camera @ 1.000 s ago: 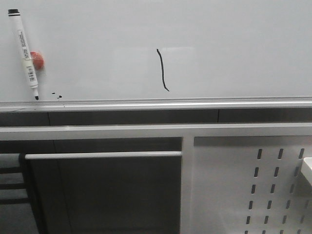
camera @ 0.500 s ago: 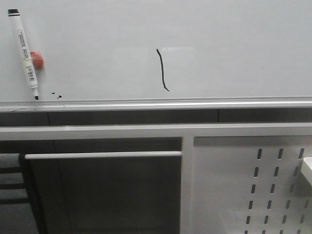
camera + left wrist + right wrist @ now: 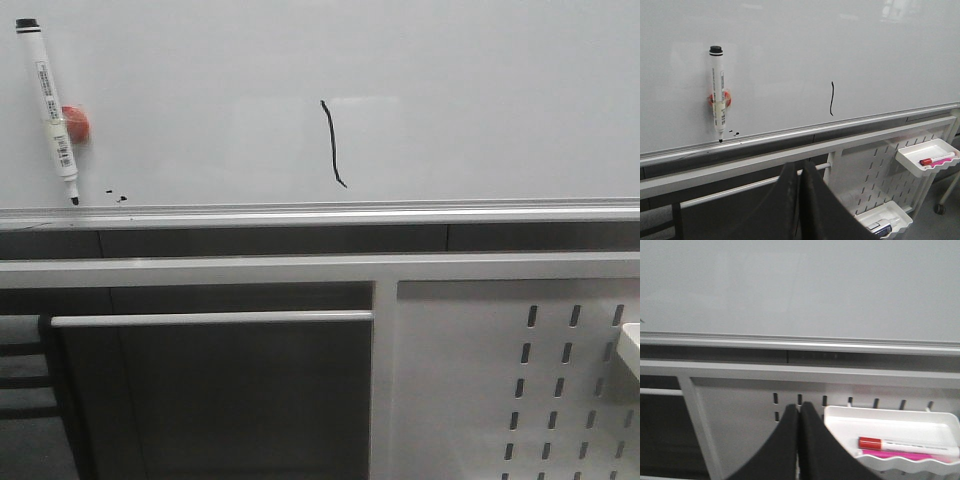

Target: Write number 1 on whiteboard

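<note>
A thin, wavy black number 1 (image 3: 332, 143) is seen mid-board on the glossy whiteboard (image 3: 480, 90). The left gripper (image 3: 800, 170) and right gripper (image 3: 798, 412) are pressed closed, empty.

- The number 1 (image 3: 331, 143) is a thin black, slightly wavy upright stroke with a small hook at its foot, drawn near the whiteboard's lower edge.
- The whiteboard (image 3: 480, 110) is glossy white, upright, with a silver rail along its lower edge.
</note>
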`<state>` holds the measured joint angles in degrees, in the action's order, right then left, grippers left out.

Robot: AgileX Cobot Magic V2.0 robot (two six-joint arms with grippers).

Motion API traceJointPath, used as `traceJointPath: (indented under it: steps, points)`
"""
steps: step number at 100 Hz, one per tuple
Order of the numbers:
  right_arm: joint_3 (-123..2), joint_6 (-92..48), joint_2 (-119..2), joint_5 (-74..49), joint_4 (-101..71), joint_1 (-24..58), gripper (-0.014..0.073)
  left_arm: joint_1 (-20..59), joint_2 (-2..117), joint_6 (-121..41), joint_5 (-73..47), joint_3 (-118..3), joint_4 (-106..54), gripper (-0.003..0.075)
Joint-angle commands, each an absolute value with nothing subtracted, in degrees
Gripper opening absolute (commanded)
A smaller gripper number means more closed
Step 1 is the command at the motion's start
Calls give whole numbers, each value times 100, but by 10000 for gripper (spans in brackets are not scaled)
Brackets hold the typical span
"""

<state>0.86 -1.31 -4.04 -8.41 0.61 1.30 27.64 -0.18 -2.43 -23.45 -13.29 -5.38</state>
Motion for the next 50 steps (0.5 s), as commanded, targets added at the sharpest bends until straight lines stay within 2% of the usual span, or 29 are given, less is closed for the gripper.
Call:
traceJointPath:
  steps: [1,14,50]
  points:
    - [124,-129,-188,-830,208,-223,-49,2795,-189,-229,-1914,-1482,-599,-21]
    - [124,-129,182,-1291,305,-581,-49,2795,-189,-229,-1914,-1482,-599,-22]
    - [124,-129,169,-1782,312,-583,-49,2795,-189,-229,-1914,-1482,-599,-22]
